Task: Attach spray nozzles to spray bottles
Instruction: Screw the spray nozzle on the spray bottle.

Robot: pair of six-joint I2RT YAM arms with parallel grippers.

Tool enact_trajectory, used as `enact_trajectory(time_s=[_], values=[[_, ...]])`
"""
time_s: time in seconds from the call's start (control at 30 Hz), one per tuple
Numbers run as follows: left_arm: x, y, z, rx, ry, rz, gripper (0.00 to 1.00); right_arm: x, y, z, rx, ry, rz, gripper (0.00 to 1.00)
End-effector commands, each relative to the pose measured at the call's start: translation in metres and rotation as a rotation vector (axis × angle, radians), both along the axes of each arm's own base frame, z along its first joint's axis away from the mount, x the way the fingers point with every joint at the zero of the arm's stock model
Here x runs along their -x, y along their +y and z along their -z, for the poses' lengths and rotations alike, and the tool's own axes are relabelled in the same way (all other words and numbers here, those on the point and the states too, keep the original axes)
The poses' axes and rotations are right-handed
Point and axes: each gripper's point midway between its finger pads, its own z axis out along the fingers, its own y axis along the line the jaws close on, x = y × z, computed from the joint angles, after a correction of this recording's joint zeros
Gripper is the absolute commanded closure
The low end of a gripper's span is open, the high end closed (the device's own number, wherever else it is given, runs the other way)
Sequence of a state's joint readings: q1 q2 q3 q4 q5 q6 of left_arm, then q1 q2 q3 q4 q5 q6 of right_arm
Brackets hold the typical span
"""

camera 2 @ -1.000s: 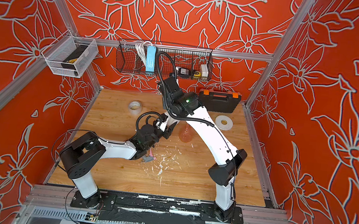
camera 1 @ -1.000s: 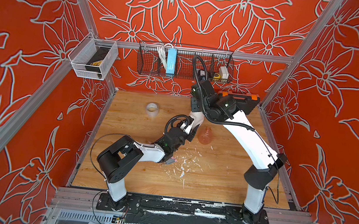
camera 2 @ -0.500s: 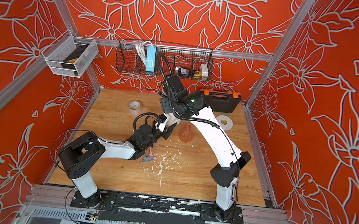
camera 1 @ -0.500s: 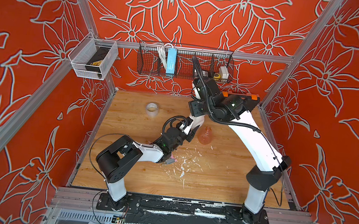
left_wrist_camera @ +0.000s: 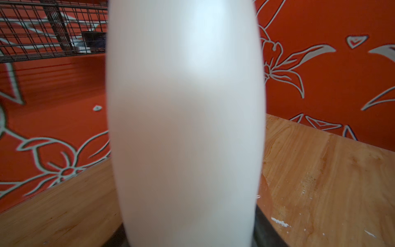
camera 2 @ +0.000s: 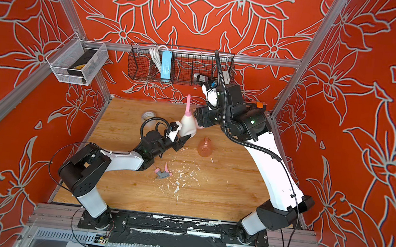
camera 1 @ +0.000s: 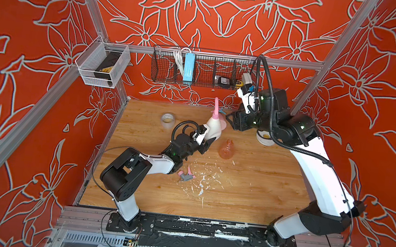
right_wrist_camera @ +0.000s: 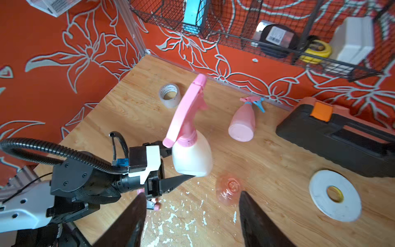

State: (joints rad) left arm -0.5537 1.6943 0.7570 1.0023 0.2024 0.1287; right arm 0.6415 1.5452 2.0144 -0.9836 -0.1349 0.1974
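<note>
My left gripper (camera 1: pixel 212 135) (right_wrist_camera: pixel 183 175) is shut on the base of the cream-white spray bottle (camera 1: pixel 213 127) (camera 2: pixel 188 125) (left_wrist_camera: pixel 186 128), holding it upright above the table. An all-pink spray nozzle (right_wrist_camera: pixel 188 111) (camera 1: pixel 216 108) sits on its neck. My right gripper (right_wrist_camera: pixel 192 205) (camera 1: pixel 230 118) hangs open just right of that bottle, holding nothing. The pink bottle (right_wrist_camera: pixel 242 123), with a pink-and-blue nozzle (right_wrist_camera: pixel 254 101) on it, lies near the back wall. The translucent orange bottle (camera 1: pixel 226 151) (right_wrist_camera: pixel 232 189) stands bare-necked. A pink-and-grey nozzle (camera 1: pixel 186 175) (camera 2: pixel 163 173) lies loose by the left forearm.
A clear tape roll (camera 1: pixel 168 118) sits back left and a white tape roll (right_wrist_camera: pixel 334 197) at the right. A black-and-orange case (right_wrist_camera: pixel 333 132) lies along the back right. A wire basket (camera 1: pixel 202 69) hangs on the back wall. White flecks (camera 1: pixel 200 182) litter the wooden tabletop.
My right gripper has opened and drawn back to the right, uncovering the pink nozzle on the cream-white bottle. The left arm has shifted a little to the left.
</note>
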Motion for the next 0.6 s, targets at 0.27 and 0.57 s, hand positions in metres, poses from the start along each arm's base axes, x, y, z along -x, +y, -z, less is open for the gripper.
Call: enact_trajectory(time_s=[0.27, 0.57], values=[[0.006, -0.007, -0.017, 0.017, -0.036, 0.042, 0.64, -0.008, 0.048, 0.022, -0.091, 0.089, -0.128, 0.37], [0.008, -0.013, -0.017, -0.001, -0.042, 0.053, 0.65, -0.007, 0.068, 0.024, -0.095, 0.107, -0.162, 0.40]])
